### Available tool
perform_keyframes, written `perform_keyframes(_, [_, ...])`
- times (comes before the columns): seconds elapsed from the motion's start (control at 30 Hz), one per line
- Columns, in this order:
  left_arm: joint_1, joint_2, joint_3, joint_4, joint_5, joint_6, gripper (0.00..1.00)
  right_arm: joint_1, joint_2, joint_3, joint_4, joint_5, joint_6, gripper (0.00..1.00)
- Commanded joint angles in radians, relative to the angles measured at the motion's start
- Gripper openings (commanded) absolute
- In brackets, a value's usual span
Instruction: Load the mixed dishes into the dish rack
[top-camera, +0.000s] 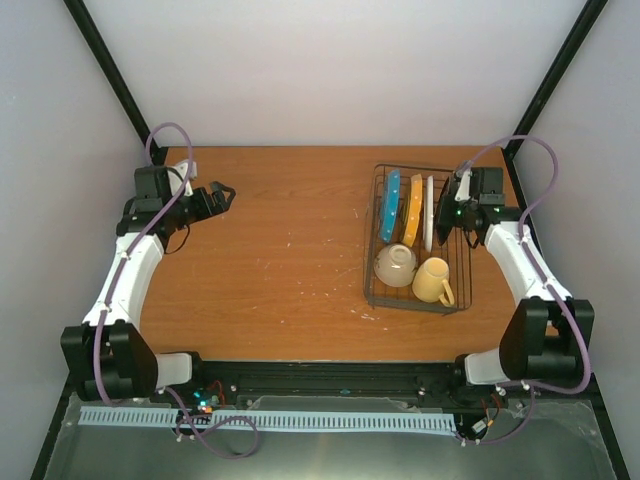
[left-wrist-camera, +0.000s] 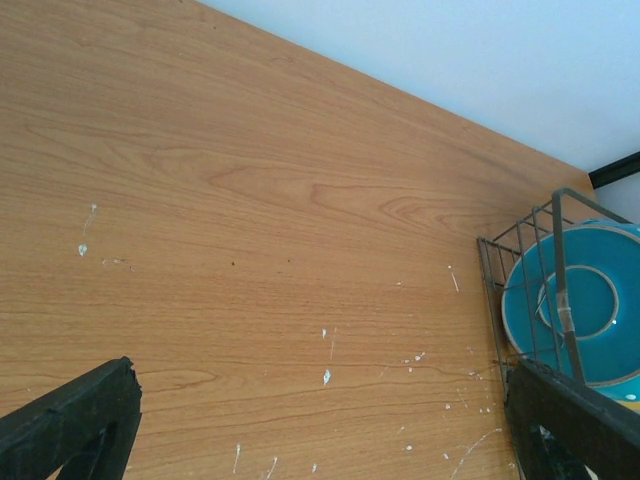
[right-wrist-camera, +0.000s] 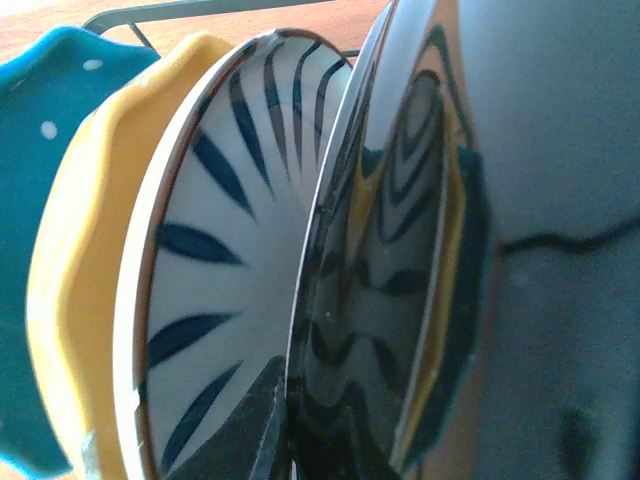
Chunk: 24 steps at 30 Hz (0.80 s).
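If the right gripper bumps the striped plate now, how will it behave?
Likely stiff and breakable: the striped plate looks like glazed ceramic. Its glossy face suggests a slippery grip. It stands on edge in the rack beside the yellow plate, so a sideways push could tip it against that one.

A brown wooden table (top-camera: 270, 270) is filling the overhead view, with small white specks (left-wrist-camera: 326, 377) dotting its grain. Pale walls (top-camera: 330, 70) are closing it in behind and on both sides, and two black posts (top-camera: 105, 70) are slanting up the back corners. A white slotted strip (top-camera: 300, 420) is lying along the near edge, just beside a grey metal sheet (top-camera: 330, 458).
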Motion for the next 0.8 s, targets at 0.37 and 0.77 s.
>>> perform_keyframes(0.37, [0.013, 0.049, 0.048, 0.039, 0.041, -0.001, 1.00, -0.017, 0.105, 0.042, 0.004, 0.058, 0.030, 0.22])
perform_keyframes(0.77, [0.013, 0.032, 0.042, 0.037, 0.044, -0.015, 1.00, -0.017, -0.002, 0.014, 0.043, 0.040, 0.049, 0.59])
